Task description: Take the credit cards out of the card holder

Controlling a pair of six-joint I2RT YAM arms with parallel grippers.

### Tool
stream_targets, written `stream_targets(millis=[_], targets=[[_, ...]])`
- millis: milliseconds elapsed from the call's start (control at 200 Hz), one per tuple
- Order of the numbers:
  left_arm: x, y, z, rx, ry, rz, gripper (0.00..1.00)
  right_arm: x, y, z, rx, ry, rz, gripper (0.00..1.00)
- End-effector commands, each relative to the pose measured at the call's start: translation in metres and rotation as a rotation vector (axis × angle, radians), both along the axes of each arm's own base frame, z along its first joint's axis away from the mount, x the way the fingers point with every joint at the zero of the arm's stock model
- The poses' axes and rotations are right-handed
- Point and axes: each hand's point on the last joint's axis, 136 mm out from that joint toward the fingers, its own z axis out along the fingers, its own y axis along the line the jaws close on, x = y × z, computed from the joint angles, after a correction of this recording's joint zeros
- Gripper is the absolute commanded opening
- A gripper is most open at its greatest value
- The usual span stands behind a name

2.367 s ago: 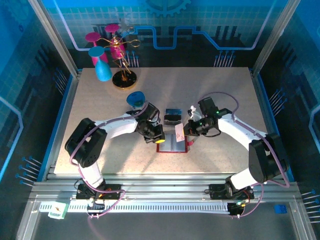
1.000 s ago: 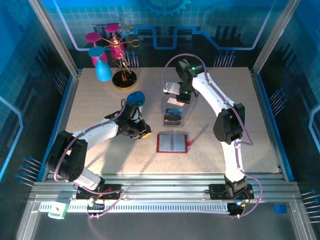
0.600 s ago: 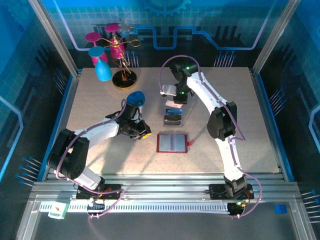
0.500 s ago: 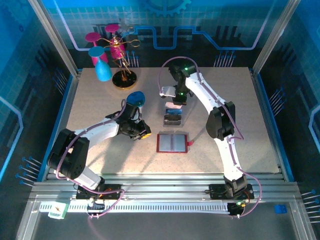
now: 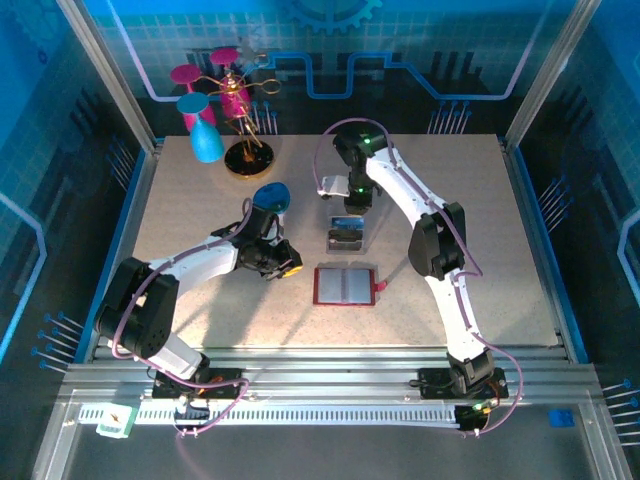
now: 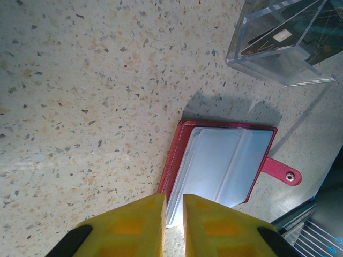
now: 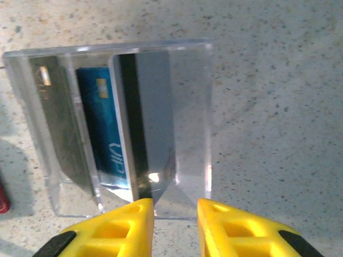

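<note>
Setting a card down cleanly is the step we judge to be in hand. At the bottom edge of the left wrist view the left hand point(image 6: 173, 199) is clenched to a thin slit with nothing in it, low over the tabletop point(image 6: 80, 80) and just left of the card holder point(image 6: 222, 166). The holder lies open and flat at centre right of that frame, its snap tab point(image 6: 282, 173) sticking out to the lower right. Its pale pockets look empty to us, though we cannot tell whether a card hides deep in a sleeve. We would leave this hand parked there, close enough to pin the red cover if another pull is needed. In the middle of the top view the clear tray point(image 7: 190, 96) sits just above the holder, apart from it. The right wrist view shows the credit cards point(image 7: 56, 123) standing in its slots: a dark one at left, a blue card point(image 7: 104, 128) in the middle and a grey card point(image 7: 155, 118) right of it, with the right-hand slot bare. The right hand point(image 7: 175, 206) at the bottom of that frame is released, fingers apart just short of the grey card's near end and gripping nothing. To finish well we would widen the fingers a little, lift straight away so no pad drags the grey card or nudges the tray, and only then swing over to the holder.
</note>
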Motion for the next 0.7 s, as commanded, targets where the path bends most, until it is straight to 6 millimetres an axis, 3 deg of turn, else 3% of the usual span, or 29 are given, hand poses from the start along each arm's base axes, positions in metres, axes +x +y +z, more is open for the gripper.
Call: stream_targets(millis=[0,155,235,400,695], targets=[[-0.001,-0.001,-0.003,-0.026,0.025,0.013,0.16,0.011,0.004,0.034,0.029,-0.125,-0.029,0.29],[-0.003,-0.002,-0.003,-0.035,0.027,0.014,0.16,0.000,0.013,0.041,0.080,-0.107,-0.024,0.31],[-0.003,-0.001,-0.003,-0.036,0.026,0.014,0.17,-0.011,0.021,0.040,0.122,-0.057,-0.019,0.40],[-0.004,-0.001,-0.002,-0.035,0.023,0.014,0.17,-0.003,0.018,0.027,0.118,-0.063,-0.062,0.50],[-0.008,0.001,-0.004,-0.033,0.031,0.017,0.17,-0.010,0.023,0.009,0.128,0.000,-0.057,0.52]])
